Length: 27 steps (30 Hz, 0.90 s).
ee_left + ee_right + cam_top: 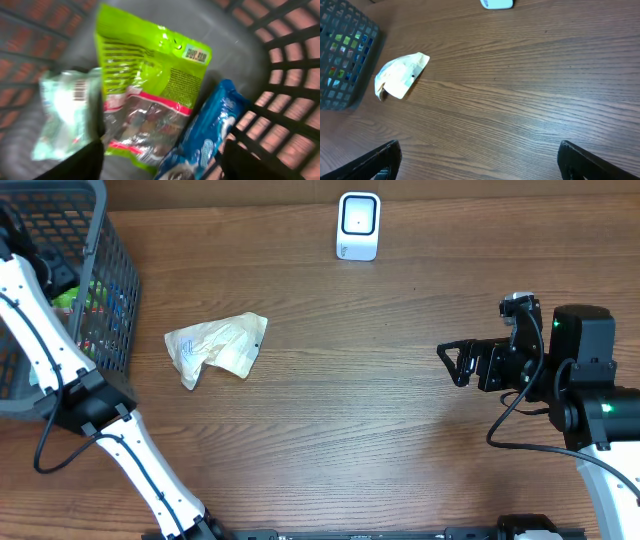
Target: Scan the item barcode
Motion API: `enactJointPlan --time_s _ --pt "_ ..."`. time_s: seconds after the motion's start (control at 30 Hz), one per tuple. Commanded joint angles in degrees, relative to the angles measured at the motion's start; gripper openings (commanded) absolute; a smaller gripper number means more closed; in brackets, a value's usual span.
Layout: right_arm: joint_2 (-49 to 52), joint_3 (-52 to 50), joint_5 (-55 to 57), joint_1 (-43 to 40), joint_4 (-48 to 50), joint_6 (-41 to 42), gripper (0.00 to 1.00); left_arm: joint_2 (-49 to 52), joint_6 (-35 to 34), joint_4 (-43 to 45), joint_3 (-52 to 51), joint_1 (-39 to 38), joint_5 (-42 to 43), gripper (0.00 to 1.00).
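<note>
Lime-green glossy foil snack pouch (150,65) lies flat on the floor of the dark grey plastic mesh basket (290,75), at the left end of the wooden bench (350,440). Printed back faces up. A small label patch sits near one top corner, too blurred to call a barcode.

Touching it on one side is a pale mint film packet (62,115), with a striped barcode panel showing. On the other side a blue glossy biscuit packet (210,130) lies along the basket wall, against the pouch's lower edge.

Left hand (161,152) hangs over this pile inside the basket. Fingers are spread wide with nothing pinched, and the pouch and blue packet lie below the gap.

Right hand (479,150) hovers over bare bench at the right, fingers spread fully, empty.

White boxy barcode scanner (358,225) stands at the far edge of the bench, well apart from both hands. Crumpled cream paper wrapper (215,345) lies on the bench near the basket.

Handling, as a judgement:
- **Feel:** all three packets look light, soft and slick, and the film will likely slide and buckle under a hard squeeze.
- **Where to grip:** a sealed edge or corner looks safer than the filled middle.
- **Best pick:** the mint packet looks the easiest, since its code already faces up. Hold it by the side away from the stripes so no finger covers them.
- **Risks:** catching two packets where they touch, and the mesh wall crowding a finger.
</note>
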Motion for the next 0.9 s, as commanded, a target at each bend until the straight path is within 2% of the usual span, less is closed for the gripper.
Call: enactJointPlan --time_s 0.0,0.33,0.57,0.87 --pt "-0.20 1.55 -0.70 0.31 0.26 0.26 1.00 4.42 1.14 0.52 -0.28 -0.39 0.66 0.75" --pt "-0.20 1.55 -0.70 0.31 0.09 0.28 1.00 16.44 1.11 -0.57 -0.31 -0.37 0.22 0.88" --pt "-0.20 1.55 -0.68 0.31 0.07 1.22 1.00 20.98 0.83 -1.75 -0.31 -0.37 -0.04 0.88" --pt "-0.20 1.55 -0.68 0.31 0.07 1.55 1.00 17.68 -2.58 -4.42 4.85 -0.37 0.52 0.82"
